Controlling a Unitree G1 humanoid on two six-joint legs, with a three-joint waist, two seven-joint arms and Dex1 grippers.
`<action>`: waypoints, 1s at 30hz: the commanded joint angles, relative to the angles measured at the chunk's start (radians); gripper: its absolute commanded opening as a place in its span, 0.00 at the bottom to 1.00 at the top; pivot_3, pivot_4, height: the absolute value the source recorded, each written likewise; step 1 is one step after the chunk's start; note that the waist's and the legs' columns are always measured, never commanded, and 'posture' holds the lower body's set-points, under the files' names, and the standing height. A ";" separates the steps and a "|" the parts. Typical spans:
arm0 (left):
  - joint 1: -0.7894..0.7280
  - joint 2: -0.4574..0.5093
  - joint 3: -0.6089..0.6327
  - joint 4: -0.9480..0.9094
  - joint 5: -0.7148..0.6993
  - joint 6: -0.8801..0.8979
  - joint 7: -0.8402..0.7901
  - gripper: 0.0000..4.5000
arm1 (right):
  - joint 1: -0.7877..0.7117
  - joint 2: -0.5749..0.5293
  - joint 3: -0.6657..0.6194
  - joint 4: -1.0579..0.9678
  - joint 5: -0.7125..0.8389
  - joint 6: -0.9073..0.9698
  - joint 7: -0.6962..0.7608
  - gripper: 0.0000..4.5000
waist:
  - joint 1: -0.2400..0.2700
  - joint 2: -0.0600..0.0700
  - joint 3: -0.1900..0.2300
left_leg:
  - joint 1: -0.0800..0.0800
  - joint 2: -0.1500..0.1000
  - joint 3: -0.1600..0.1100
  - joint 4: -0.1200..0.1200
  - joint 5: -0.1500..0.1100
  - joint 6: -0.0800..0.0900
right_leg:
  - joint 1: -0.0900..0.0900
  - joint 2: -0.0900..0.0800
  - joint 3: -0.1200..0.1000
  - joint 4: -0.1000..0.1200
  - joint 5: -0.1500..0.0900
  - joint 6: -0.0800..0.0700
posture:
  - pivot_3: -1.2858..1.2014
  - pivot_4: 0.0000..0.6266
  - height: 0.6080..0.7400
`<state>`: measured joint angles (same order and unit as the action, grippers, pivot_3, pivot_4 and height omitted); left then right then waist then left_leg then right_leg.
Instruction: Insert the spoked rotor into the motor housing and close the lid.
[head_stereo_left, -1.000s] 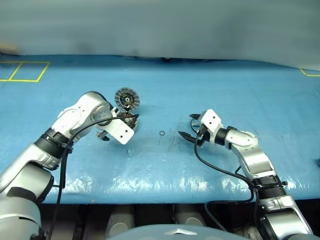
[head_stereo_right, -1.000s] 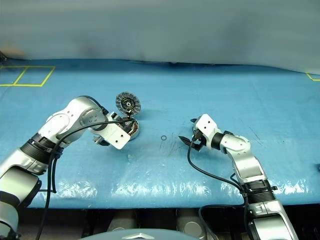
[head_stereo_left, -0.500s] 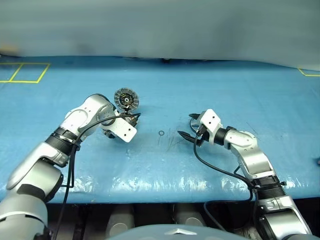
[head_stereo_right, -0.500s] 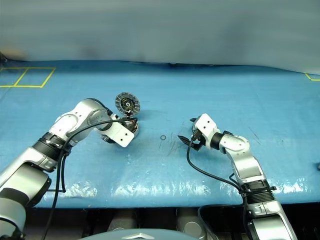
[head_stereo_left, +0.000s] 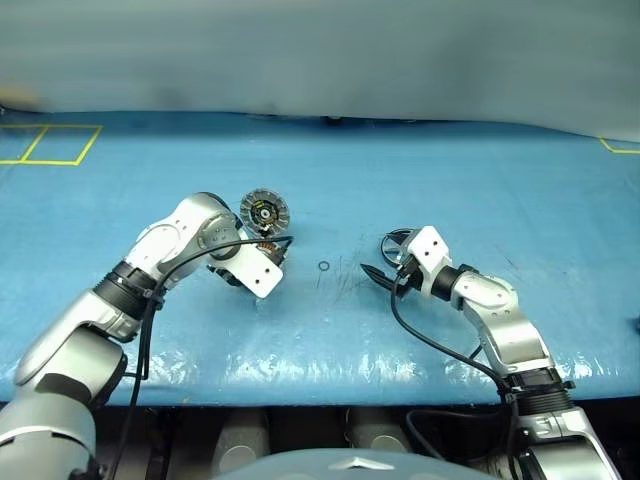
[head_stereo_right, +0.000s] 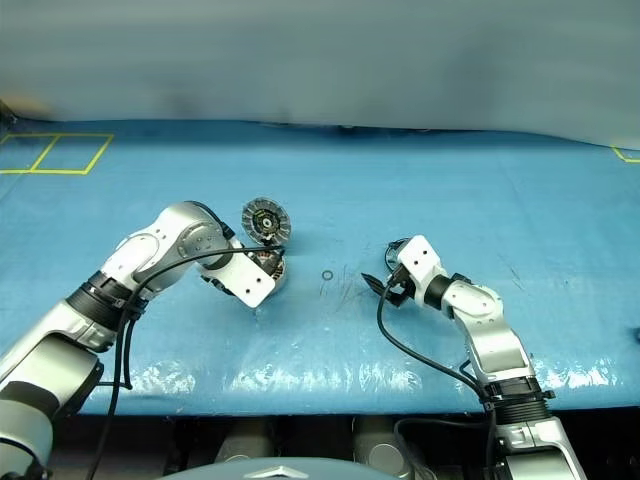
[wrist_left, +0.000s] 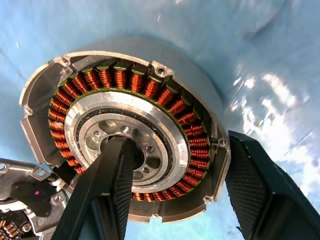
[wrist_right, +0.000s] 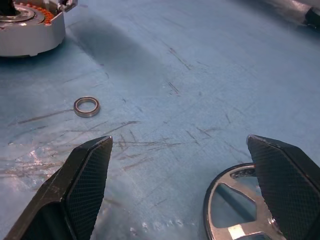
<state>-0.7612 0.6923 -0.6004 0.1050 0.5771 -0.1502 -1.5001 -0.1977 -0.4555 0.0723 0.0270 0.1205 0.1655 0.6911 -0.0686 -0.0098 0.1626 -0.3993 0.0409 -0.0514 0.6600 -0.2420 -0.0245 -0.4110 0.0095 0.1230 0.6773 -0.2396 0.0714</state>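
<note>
On the blue mat, my left gripper (wrist_left: 175, 195) straddles the motor housing (wrist_left: 122, 125), one finger in its hub, gripping it. At three o'clock lies the spoked rotor (wrist_right: 240, 210) between my right gripper's (wrist_right: 182, 185) spread fingers. A tighter pinch could tip the housing.

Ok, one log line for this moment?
left gripper part shut, gripping motor housing wall | lid open | right gripper open by spoked rotor | rotor not inserted

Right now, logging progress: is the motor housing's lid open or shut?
Open: the lid stands up behind the motor housing, whose copper windings lie exposed.
</note>
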 joint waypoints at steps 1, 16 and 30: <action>0.035 -0.014 0.013 -0.153 -0.127 0.109 -0.108 0.55 | 0.010 0.020 -0.009 -0.035 0.008 -0.041 -0.019 1.00 | 0.000 0.000 0.000 | 0.000 0.000 0.000 0.000 0.000 0.000 | 0.000 0.000 0.000 0.000 0.000 0.000 | 0.52 0.24 1.00; -0.001 -0.011 -0.066 -0.147 -0.074 0.098 -0.069 0.73 | 0.021 0.055 0.004 -0.015 0.004 -0.071 -0.036 1.00 | -0.001 0.000 0.000 | 0.001 0.000 0.000 0.002 0.000 0.000 | 0.001 0.001 0.000 0.000 -0.001 0.001 | 0.52 0.24 1.00; 0.100 0.012 0.007 -0.349 -0.262 0.402 -0.113 0.93 | 0.023 0.070 0.022 -0.019 0.014 -0.073 -0.028 1.00 | -0.004 0.000 0.000 | 0.001 0.000 0.000 0.001 0.000 0.000 | 0.000 0.001 0.000 0.000 -0.001 0.001 | 0.52 0.24 1.00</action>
<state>-0.6690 0.6861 -0.6275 -0.1615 0.3788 0.2034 -1.5981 -0.1699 -0.3890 0.1002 0.0312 0.1223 0.1119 0.6565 -0.0725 -0.0100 0.1628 -0.3984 0.0414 -0.0518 0.6602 -0.2421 -0.0241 -0.4109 0.0101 0.1228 0.6774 -0.2408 0.0719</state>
